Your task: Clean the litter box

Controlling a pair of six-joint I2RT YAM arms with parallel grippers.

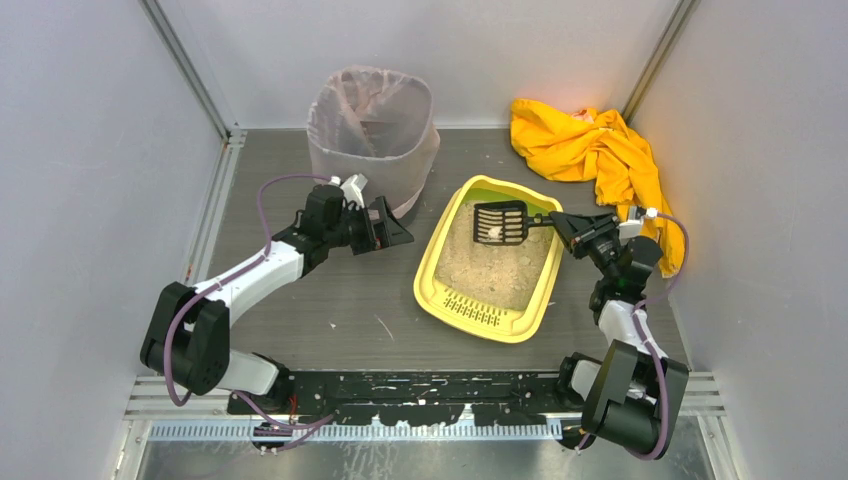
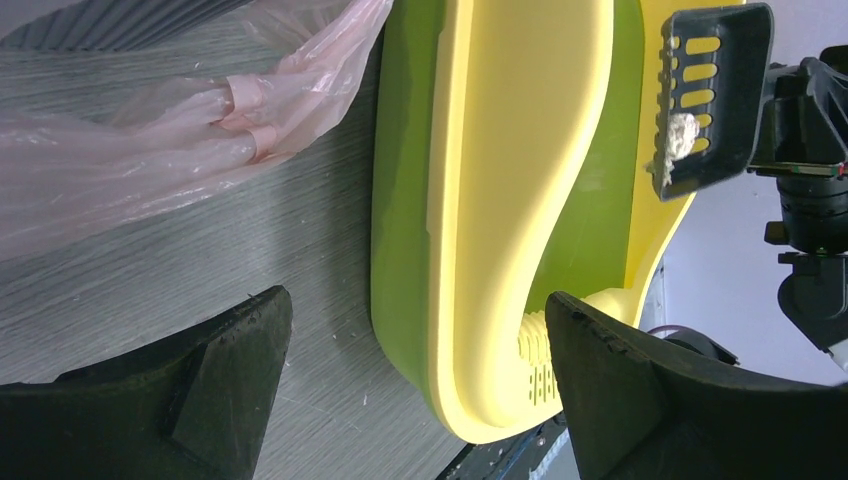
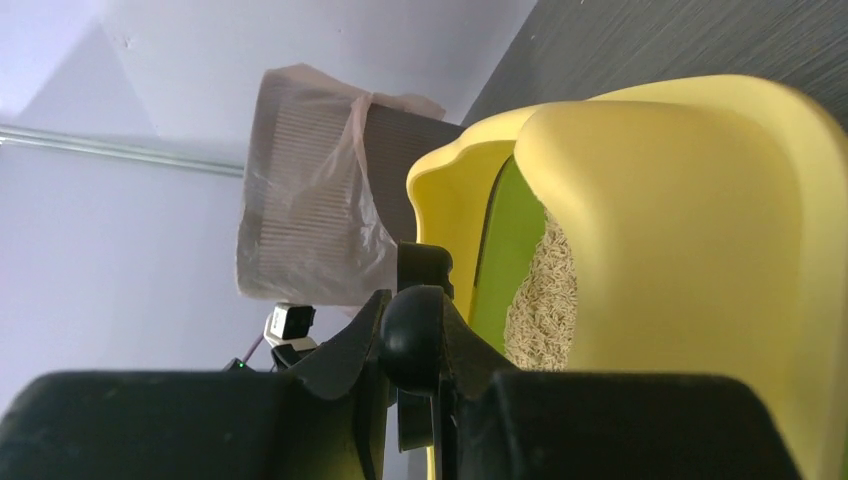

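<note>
**Top view.** The litter box (image 1: 500, 328), a shallow yellow tray with a green inner rim, lies on the grey desk (image 1: 330, 300) just right of the frame's centre. It is set at a slant, with its slotted ledge at the lower end and beige litter (image 1: 495, 265) across its floor. The right end effector (image 1: 562, 224) enters from the right of the frame and is clenched on the handle of a black slotted scoop (image 1: 500, 222). The scoop's head is over the upper end of the tray and holds a small whitish clump (image 1: 492, 233). The left end effector (image 1: 396, 228) is released, its jaws spread with nothing between them. It sits left of the tray, near it but apart, just below a tall bin (image 1: 372, 125) lined with a translucent pinkish bag. A crumpled yellow cloth (image 1: 590, 150) lies at the upper right, beyond the tray.

**Left wrist view.** Two black fingers (image 2: 200, 400) frame the tray's yellow outer wall at centre. The scoop and its clump show at the upper right, and the bag at the upper left.

**Right wrist view.** The scoop's rounded black handle is pinched at lower centre. The tray rises at the right with litter visible inside, and the bin stands at the upper left.
</note>
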